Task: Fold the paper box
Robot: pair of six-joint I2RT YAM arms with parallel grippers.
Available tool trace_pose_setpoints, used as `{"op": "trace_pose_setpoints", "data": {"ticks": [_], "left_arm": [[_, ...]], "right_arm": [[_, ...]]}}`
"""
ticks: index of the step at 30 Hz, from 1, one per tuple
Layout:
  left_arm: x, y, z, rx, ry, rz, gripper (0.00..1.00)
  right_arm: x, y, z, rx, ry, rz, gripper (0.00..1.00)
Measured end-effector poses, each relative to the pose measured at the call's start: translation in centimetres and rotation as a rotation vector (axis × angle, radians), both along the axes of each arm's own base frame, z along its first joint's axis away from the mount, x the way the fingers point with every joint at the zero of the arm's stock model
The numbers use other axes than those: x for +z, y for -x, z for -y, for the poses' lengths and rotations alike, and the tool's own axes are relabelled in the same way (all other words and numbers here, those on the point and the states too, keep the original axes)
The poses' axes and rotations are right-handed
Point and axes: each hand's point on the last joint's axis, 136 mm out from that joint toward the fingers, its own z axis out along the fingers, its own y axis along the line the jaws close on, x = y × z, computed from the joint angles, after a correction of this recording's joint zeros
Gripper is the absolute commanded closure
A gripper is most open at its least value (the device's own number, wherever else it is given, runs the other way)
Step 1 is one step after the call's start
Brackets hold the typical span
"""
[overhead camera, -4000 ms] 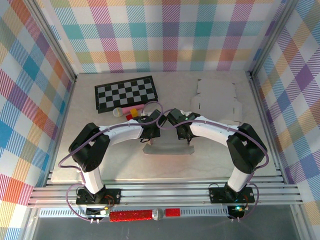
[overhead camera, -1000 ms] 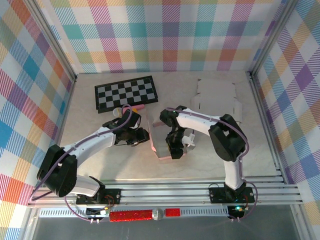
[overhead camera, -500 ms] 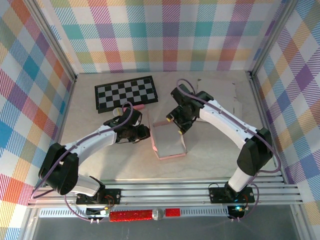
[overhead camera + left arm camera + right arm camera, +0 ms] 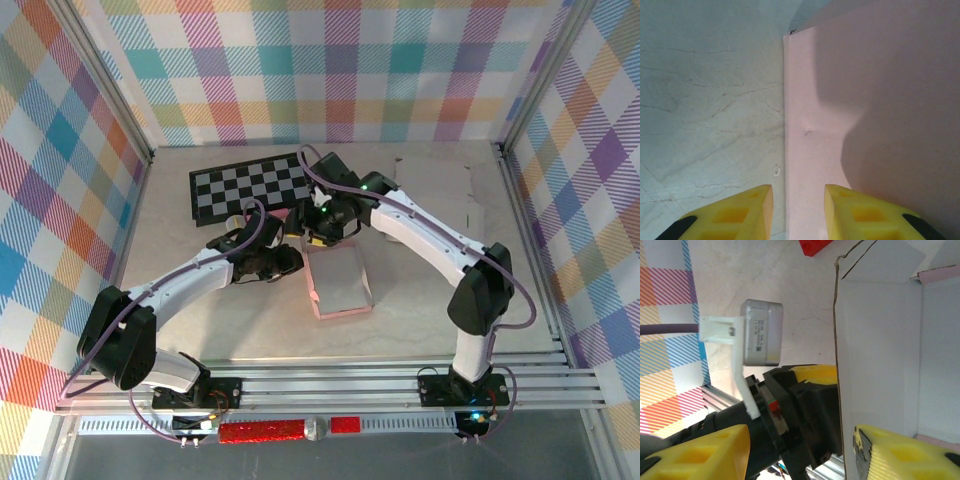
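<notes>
From the top camera I see the paper box [image 4: 340, 285] near the middle of the counter [image 4: 430, 300], between my two arms. It is pink outside and white inside, and it is not closed.

The left pincer [image 4: 797, 190] is at the left side of the box. In its wrist camera the jaws stand partly apart, astride the straight left edge of a pink panel. One yellow finger [image 4: 747, 212] is over the bare counter and the other is over the pink surface. A thin strip of counter shows between the first finger and the edge, so I cannot tell if this pincer really clamps the panel or only stands over it.

The right pincer [image 4: 802, 432] is at the far left corner of the box, just beside the left pincer. Its jaws are wide apart and hold nothing. The thin edge of a white inner wall runs between them, and one finger is on the inner side of this wall.

A checkered board [image 4: 252, 186] lies at the far left, and a flat pale cardboard sheet [image 4: 435, 195] lies at the far right, apart from the box. A small red block [image 4: 815, 245] is on the counter near the box corner
</notes>
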Motion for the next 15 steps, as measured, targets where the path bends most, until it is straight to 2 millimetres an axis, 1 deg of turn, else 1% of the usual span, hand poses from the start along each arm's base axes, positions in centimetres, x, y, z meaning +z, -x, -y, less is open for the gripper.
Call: {"op": "trace_pose_setpoints", "data": {"ticks": [2,5,7,13,15], "left_arm": [[0.2,-0.1,0.1,0.000,0.003,0.005,0.68],[0.3,-0.2,0.1,0.000,0.004,0.007,0.68],[0.3,-0.2,0.1,0.000,0.003,0.007,0.68],[0.6,-0.3,0.1,0.002,-0.003,0.013,0.67],[1.0,-0.6,0.1,0.002,-0.008,0.025,0.65]], "right_arm": [[-0.8,-0.1,-0.2,0.016,0.019,-0.013,0.51],[-2.2,0.2,0.1,0.023,0.057,-0.044,0.55],[-2.6,0.4,0.3,0.027,0.071,-0.056,0.58],[-2.3,0.2,0.3,0.019,0.078,-0.056,0.82],[-2.3,-0.1,0.4,-0.001,0.086,-0.054,0.94]]}}
